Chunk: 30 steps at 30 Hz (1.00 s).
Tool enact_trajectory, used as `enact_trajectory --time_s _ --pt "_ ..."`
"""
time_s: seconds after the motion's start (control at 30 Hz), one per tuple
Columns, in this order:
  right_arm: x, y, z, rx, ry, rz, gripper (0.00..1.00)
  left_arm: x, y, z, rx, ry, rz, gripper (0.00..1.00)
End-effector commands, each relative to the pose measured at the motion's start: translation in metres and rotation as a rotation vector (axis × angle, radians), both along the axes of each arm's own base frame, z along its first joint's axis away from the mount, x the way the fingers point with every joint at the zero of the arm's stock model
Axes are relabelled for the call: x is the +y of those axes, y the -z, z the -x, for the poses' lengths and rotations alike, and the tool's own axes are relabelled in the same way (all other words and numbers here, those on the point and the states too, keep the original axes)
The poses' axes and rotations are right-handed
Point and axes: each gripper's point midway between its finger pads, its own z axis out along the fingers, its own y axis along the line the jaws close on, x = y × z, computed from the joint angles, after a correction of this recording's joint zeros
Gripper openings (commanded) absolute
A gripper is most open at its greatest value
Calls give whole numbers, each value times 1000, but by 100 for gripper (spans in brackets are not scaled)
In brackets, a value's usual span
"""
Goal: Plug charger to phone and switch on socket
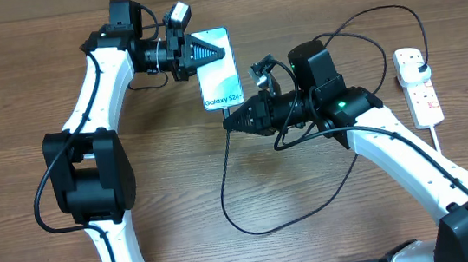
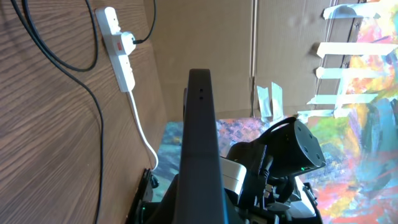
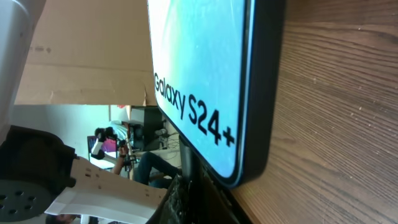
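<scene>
Overhead, light blue phone point(image 1: 222, 84) – black "Galaxy S24+" lettering – gripped by left hand point(image 1: 215, 53), right hand point(image 1: 229, 121) pinching charger point(image 1: 222, 193).

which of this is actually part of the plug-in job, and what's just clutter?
Job:
- phone, held in the left gripper
- charger, its cable running up to the right gripper
- socket

Not job (background only, left wrist view):
- cardboard wall
- tape strips
- painted sheet

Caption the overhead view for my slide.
Left gripper grips the phone; right gripper holds the charger at its lower edge.
</scene>
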Motion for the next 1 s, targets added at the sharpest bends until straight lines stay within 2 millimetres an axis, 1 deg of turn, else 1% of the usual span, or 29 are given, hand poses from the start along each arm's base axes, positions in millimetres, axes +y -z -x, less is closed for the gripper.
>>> enact_trajectory --time_s 0.0,0.1,0.2,0.3,0.33,0.37,0.4,0.47,0.53,0.57,0.67,0.8,0.9,0.93,0.97 --pt "-8 3 -12 -17 47 19 11 2 -7 -1 -26 -6 -1 4" --pt "-8 4 -11 -11 45 24 19 10 3 -9 -23 -45 -61 4" --pt "-8 4 -11 -11 45 24 29 14 12 -14 -27 -72 -111 4" --pt "-8 4 -11 -30 36 26 51 17 26 -20 -39 -104 -195 4" --pt "-8 5 -11 -30 36 27 55 19 34 -23 -56 -120 -245 4" --pt "-9 5 -11 -31 37 29 62 21 42 -24 -62 -131 -289 4" --pt "-9 6 -11 -30 39 32 65 24 48 -25 -65 -140 -327 4" --pt "-11 10 -13 -25 58 55 73 32 68 -25 -61 -158 -447 4" --pt "-16 20 -15 -33 78 106 80 43 87 -21 -68 -160 -571 4" --pt "-20 25 -16 -32 90 136 83 46 93 -19 -68 -154 -609 4" --pt "-25 34 -17 -18 119 185 86 50 98 -14 -81 -132 -643 4" --pt "-28 37 -18 -16 129 204 87 61 115 -14 -79 -138 -735 4" --pt "-32 43 -17 0 144 234 88 62 133 -10 -35 -121 -749 4" --pt "-33 46 -16 8 150 248 88 62 141 -9 -13 -113 -749 4" --pt "-35 47 -16 15 153 257 87 61 155 -8 21 -100 -750 4"
